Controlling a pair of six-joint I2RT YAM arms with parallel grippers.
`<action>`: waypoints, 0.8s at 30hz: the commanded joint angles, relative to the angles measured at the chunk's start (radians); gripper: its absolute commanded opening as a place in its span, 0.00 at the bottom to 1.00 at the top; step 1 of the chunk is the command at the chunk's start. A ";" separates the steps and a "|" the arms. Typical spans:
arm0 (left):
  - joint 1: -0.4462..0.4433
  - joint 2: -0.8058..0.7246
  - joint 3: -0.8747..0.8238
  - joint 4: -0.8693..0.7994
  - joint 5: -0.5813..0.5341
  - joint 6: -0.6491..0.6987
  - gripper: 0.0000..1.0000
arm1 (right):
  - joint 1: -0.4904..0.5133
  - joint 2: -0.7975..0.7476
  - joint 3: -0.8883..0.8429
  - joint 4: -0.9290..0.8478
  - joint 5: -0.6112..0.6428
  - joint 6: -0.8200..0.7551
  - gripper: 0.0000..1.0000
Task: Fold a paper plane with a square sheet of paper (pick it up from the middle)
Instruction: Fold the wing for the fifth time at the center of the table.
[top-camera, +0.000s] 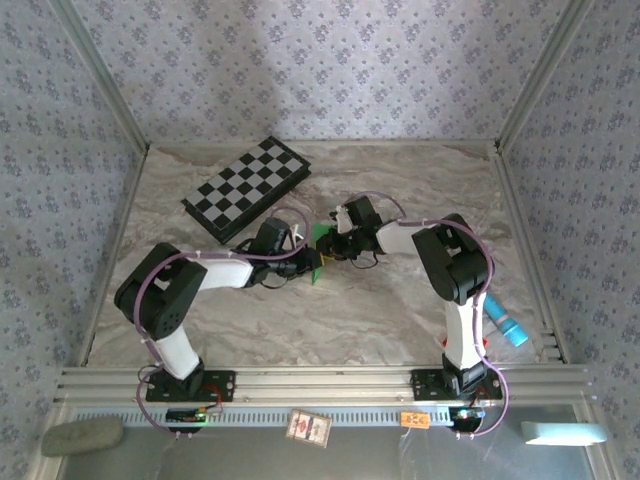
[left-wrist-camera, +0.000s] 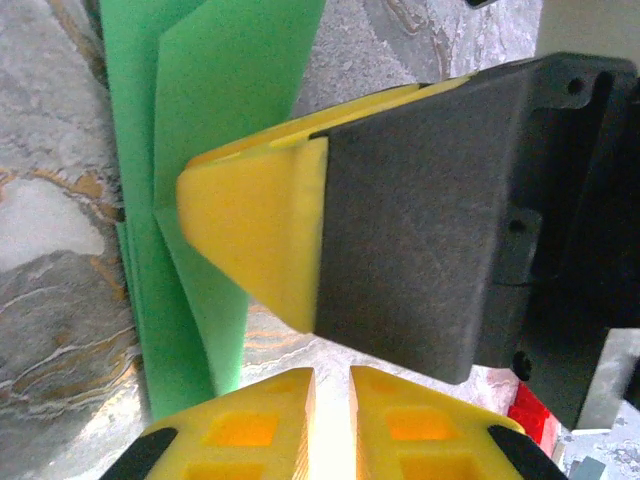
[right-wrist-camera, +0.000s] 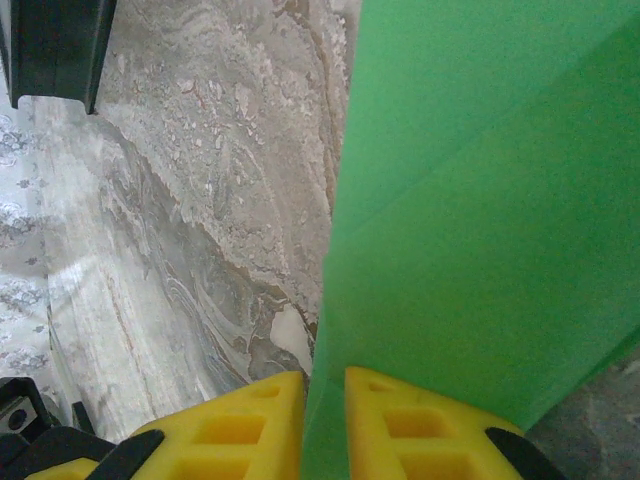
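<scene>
Paper plane (right-wrist-camera: 480, 220) between right end effector's part-open fingers; left end effector (left-wrist-camera: 332, 378), fingers slightly apart, just beside it.

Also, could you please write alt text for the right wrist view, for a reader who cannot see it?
The right gripper is part open around the bright-green paper plane, whose folded layers rise from between its yellow jaws across the right half of the frame. The grey marbled table lies to the left, with a dark object in the top left corner.
</scene>
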 joint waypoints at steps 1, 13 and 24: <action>-0.015 0.015 0.038 -0.037 0.013 0.013 0.16 | 0.008 0.020 0.024 -0.076 0.032 -0.013 0.20; -0.030 0.061 0.033 -0.062 -0.002 0.009 0.14 | 0.008 0.018 0.041 -0.106 0.031 -0.006 0.20; -0.032 0.064 0.008 -0.060 -0.016 0.001 0.12 | 0.008 0.019 0.053 -0.126 0.033 -0.011 0.20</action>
